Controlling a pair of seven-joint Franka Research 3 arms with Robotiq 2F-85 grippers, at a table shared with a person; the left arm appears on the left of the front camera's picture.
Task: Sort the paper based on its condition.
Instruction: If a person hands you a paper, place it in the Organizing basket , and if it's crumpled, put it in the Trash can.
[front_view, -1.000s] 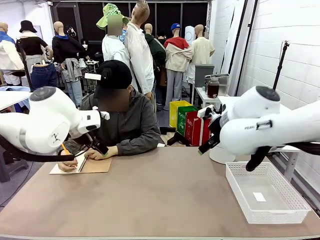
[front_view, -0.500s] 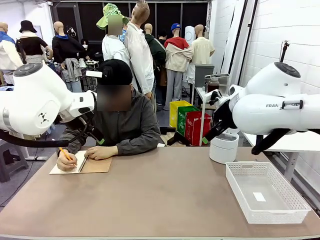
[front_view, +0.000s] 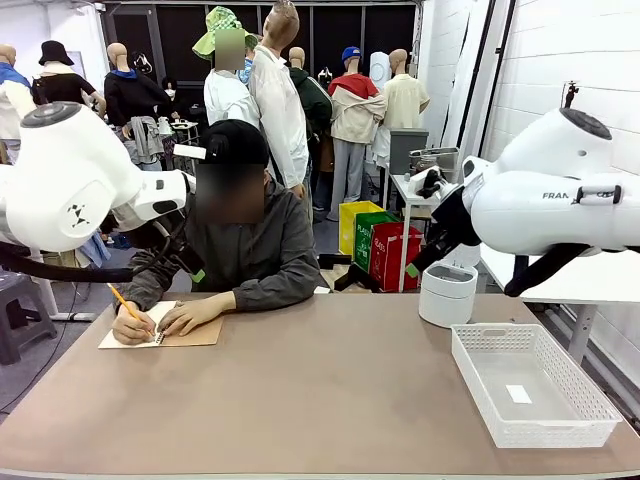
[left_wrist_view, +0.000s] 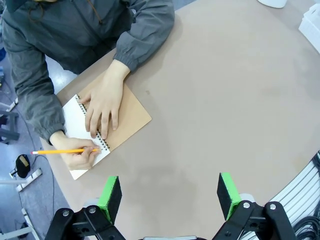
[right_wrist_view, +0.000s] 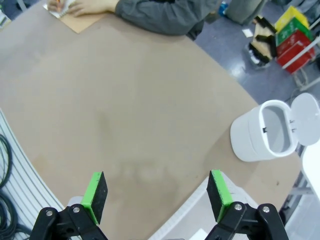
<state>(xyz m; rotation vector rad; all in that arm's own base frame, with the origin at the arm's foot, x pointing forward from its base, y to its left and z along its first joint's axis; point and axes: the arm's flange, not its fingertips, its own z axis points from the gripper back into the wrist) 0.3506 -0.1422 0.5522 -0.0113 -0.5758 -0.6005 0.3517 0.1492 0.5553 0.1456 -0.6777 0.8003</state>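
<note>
Hovering high over bench (left_wrist_view: 225, 100): left claw (left_wrist_view: 169, 196) with jaws apart, empty; right claw (right_wrist_view: 157, 195) likewise apart, empty. Both arms have lifted up and back within last second, clearing view of person. Person's free hand (left_wrist_view: 102, 107) has slid onto page; other hand (left_wrist_view: 77, 157) writes with pencil (left_wrist_view: 62, 151). Likely meaning: sorting not yet begun, robot waiting. Location of paper (left_wrist_view: 72, 117): in spiral notebook (left_wrist_view: 130, 117) under both hands, well below left claw on its left-pad side, well apart from right claw.

Paper (left_wrist_view: 71, 119) in notebook (left_wrist_view: 132, 117), far left on table (front_view: 320, 400); bin (front_view: 447, 295) behind basket (front_view: 500, 328), right.
</note>
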